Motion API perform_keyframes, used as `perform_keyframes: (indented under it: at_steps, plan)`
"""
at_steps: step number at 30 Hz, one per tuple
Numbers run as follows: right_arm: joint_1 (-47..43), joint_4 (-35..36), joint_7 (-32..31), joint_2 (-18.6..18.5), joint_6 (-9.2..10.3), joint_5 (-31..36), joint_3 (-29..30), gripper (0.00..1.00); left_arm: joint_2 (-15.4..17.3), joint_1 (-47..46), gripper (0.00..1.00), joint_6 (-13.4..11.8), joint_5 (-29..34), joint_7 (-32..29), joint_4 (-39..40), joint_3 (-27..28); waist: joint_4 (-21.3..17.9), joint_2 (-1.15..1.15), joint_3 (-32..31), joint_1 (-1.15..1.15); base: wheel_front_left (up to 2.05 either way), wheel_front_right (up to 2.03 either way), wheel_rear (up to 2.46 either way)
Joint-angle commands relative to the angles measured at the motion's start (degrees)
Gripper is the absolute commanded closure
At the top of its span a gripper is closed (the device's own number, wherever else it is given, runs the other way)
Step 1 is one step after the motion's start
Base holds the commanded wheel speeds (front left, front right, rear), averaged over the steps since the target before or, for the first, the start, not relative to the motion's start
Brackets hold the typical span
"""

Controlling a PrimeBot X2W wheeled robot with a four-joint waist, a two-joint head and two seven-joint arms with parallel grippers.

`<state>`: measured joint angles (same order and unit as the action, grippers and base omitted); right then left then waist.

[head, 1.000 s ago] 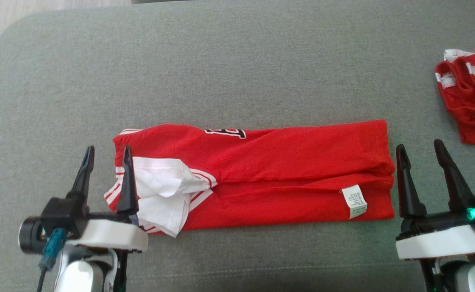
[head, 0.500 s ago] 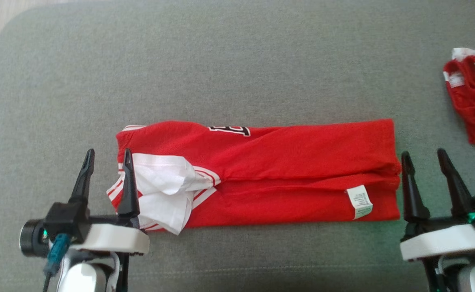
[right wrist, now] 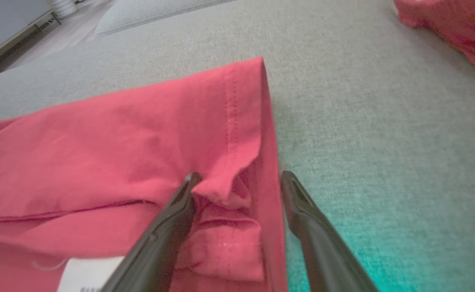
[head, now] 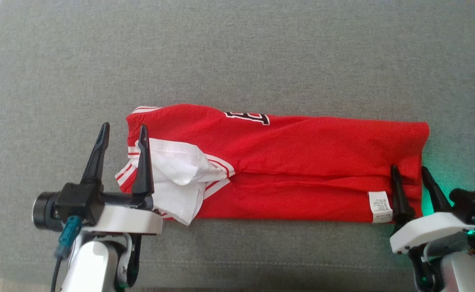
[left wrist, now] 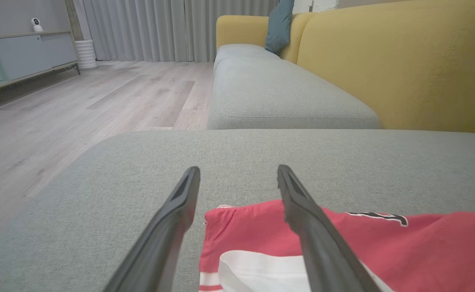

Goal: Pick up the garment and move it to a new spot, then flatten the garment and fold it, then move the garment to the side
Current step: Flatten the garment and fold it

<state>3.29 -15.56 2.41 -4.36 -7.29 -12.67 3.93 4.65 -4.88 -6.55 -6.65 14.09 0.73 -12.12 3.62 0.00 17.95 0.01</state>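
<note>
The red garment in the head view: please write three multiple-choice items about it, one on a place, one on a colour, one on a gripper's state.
1. Where on the garment is the care label? A) at the end by the right gripper B) at the opposite end C) in the middle
2. What colour is the crumpled flap at its other end? A) blue B) white C) yellow
3. How is the right gripper? A) shut on the label B) shut, empty C) open, astride the hem
Key: 1A, label beside it; 2B, white against red; 3C, hem between spread fingers.
</note>
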Motion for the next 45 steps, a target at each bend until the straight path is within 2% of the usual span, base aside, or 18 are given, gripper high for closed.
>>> perform_keyframes:
  at_steps: [1, 7, 13, 14, 15, 16, 22, 30, 34, 39, 42, 45]
  plan:
    - [0.1, 0.3, -0.1, -0.4, -0.20, -0.3, -1.5, 0.00, 0.2, -2.0, 0.00, 0.0, 0.1, 0.6, 1.5, 1.9, 0.3, 0.00, 0.5, -0.01, 0.00, 0.00, 0.00]
    - [-0.9, -0.2, 0.4, 0.4, -0.20, -1.4, -2.3, 0.00, 0.3, -2.6, 0.00, 0.0, 0.1, 0.8, 0.8, 2.0, 0.4, 0.00, 1.0, -0.01, 0.00, 0.00, 0.00]
    - [-0.8, -0.7, -3.9, 0.6, -0.20, -2.7, -2.7, 0.00, 0.4, -2.7, 0.00, -0.2, 0.0, 0.9, 1.0, 2.4, -0.2, 0.00, 1.5, -0.01, 0.00, 0.00, 0.00]
    - [-0.9, -0.6, -5.3, 0.6, -0.20, -2.9, -2.9, 0.06, 0.4, -2.7, 0.00, -0.2, 0.0, 0.9, 1.0, 2.4, -0.2, 0.00, 1.5, -0.01, 0.00, 0.00, 0.00]
    - [-1.1, -0.5, -6.5, 0.6, -0.20, -3.2, -3.1, 0.51, 0.4, -2.7, 0.00, -0.2, -0.1, 0.9, 1.0, 2.4, -0.3, 0.00, 1.6, -0.01, 0.00, 0.00, 0.00]
    - [-1.8, 0.1, -9.0, 0.4, -0.20, -4.0, -3.4, 1.00, 0.4, -2.7, 0.00, -0.2, -0.1, 0.9, 1.0, 2.4, -0.2, 0.00, 1.6, -0.01, 0.00, 0.00, 0.00]
    - [-2.4, 5.5, -8.4, -0.8, -0.20, -4.8, -2.2, 1.00, 0.4, -2.5, 0.00, -0.4, -0.2, 0.9, 1.1, 2.8, -0.4, 0.00, 0.9, -0.01, 0.00, 0.00, 0.00]
    - [-3.1, 10.4, -9.5, -6.7, -0.20, -5.3, 5.9, 1.00, 0.3, -1.6, 0.00, -0.5, -0.5, 0.9, 1.1, 3.3, -0.9, 0.00, -1.7, -0.01, 0.00, 0.00, 0.00]
    - [-3.1, 12.3, -11.3, -8.0, -0.20, -5.4, 7.9, 1.00, 0.3, -1.0, 0.00, -0.6, -0.6, 0.9, 0.9, 3.5, -1.2, 0.00, -3.1, -0.01, 0.00, 0.00, 0.00]
    - [-2.0, 21.4, -16.8, -4.3, -0.20, -6.2, 1.6, 1.00, 0.5, 0.2, 0.00, -0.5, -0.9, 0.9, 0.3, 3.8, -1.9, 0.00, -5.3, -0.01, 0.00, 0.00, 0.00]
    - [-0.4, 25.4, -20.0, -1.6, -0.20, -7.9, -5.6, 1.00, 0.5, 0.5, 0.00, -0.4, -1.0, 0.9, 0.2, 3.7, -2.1, 0.00, -6.1, -0.01, 0.00, 0.00, 0.00]
    - [1.9, 26.3, -20.6, 0.7, -0.20, -10.8, -14.3, 1.00, 0.6, 0.5, 0.00, -0.3, -1.1, 0.9, 0.0, 3.4, -1.9, 0.00, -6.4, -0.01, 0.00, 0.00, 0.00]
